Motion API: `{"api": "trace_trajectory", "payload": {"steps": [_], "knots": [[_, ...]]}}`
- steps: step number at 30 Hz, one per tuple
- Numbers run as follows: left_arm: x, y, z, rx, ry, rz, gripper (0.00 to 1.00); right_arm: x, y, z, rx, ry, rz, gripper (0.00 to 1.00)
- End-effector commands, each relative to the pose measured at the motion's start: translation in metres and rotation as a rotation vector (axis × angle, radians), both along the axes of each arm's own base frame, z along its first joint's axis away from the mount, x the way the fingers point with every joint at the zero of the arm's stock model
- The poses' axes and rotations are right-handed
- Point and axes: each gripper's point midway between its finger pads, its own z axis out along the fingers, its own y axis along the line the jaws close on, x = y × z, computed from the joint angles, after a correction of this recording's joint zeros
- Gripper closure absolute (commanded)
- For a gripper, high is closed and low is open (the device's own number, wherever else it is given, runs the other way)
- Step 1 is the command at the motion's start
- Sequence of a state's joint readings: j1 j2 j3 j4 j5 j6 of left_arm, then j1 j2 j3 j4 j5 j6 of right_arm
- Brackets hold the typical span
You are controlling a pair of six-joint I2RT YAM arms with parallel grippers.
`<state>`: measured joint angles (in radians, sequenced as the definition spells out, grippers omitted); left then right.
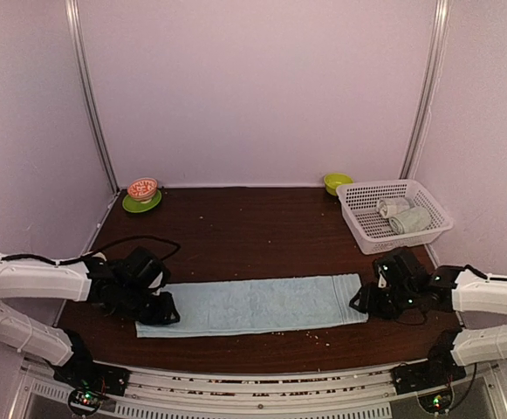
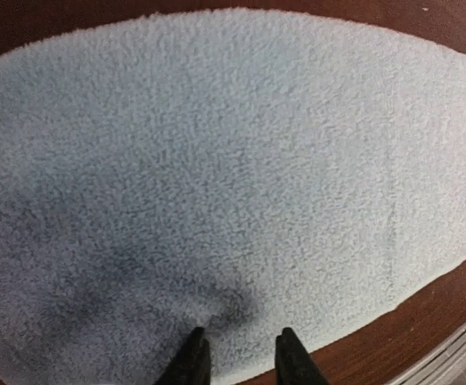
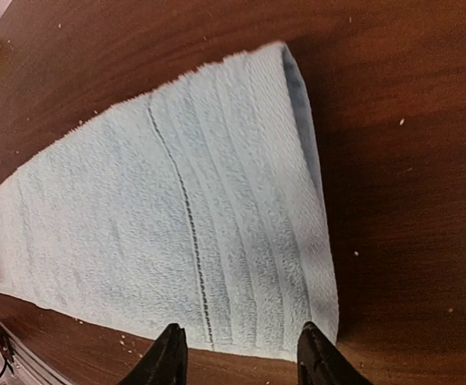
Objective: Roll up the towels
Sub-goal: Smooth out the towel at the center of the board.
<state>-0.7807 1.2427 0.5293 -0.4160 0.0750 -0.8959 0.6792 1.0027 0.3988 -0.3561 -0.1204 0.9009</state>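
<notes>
Left claw (image 2: 241, 335) released over blue towel (image 2: 216, 184) | right claw (image 3: 241, 329) released at towel's end

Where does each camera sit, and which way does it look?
Top external: above, behind the arms, facing down over the table; both arms show.
Left wrist: on the left arm, looking down at the light blue towel; left gripper shows.
Right wrist: on the right arm, looking down at the towel's other end; right gripper shows.
All three share that towel.
</notes>
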Motion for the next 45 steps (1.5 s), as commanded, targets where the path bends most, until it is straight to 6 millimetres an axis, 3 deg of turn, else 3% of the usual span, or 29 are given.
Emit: {"api": "trace_trajectory", "payload": {"steps": [1, 4, 6, 9, 13, 21, 28, 32, 37, 41, 43, 45], "knots": [[0.019, -0.017, 0.066, -0.03, -0.1, -0.08, 0.6, 0.024, -0.008, 0.061, -0.102, -0.124, 0.011, 0.52], [0.04, -0.035, 0.099, -0.061, -0.179, -0.104, 0.56, 0.046, -0.004, 0.078, -0.116, -0.172, 0.007, 0.52], [0.054, -0.048, 0.104, -0.062, -0.196, -0.114, 0.57, 0.06, 0.005, 0.078, -0.088, -0.181, 0.004, 0.53], [0.068, -0.063, 0.082, -0.038, -0.165, -0.118, 0.61, 0.074, 0.018, 0.066, -0.072, -0.163, 0.002, 0.56], [0.073, -0.071, 0.042, -0.005, -0.102, -0.121, 0.67, 0.085, 0.026, 0.038, -0.062, -0.107, -0.013, 0.6], [0.063, -0.031, -0.009, 0.14, -0.041, -0.021, 0.78, 0.1, -0.001, -0.013, -0.066, 0.002, -0.156, 0.64], [0.048, -0.014, -0.027, 0.176, -0.01, -0.017, 0.8, 0.1, -0.006, -0.046, -0.051, 0.108, -0.185, 0.64], [0.045, -0.014, -0.022, 0.162, -0.016, -0.032, 0.78, 0.101, -0.006, -0.027, -0.043, 0.067, -0.171, 0.62], [0.057, -0.024, 0.025, 0.109, -0.102, -0.055, 0.57, 0.092, -0.007, 0.023, -0.087, -0.041, -0.087, 0.56], [0.072, -0.023, 0.059, 0.117, -0.181, -0.039, 0.53, 0.072, 0.009, 0.045, -0.131, -0.095, 0.004, 0.55], [0.078, -0.018, 0.062, 0.138, -0.19, -0.018, 0.53, 0.065, 0.023, 0.048, -0.123, -0.109, 0.036, 0.55], [0.08, -0.009, 0.052, 0.159, -0.165, 0.012, 0.55, 0.059, 0.034, 0.041, -0.11, -0.101, 0.053, 0.56]]}}
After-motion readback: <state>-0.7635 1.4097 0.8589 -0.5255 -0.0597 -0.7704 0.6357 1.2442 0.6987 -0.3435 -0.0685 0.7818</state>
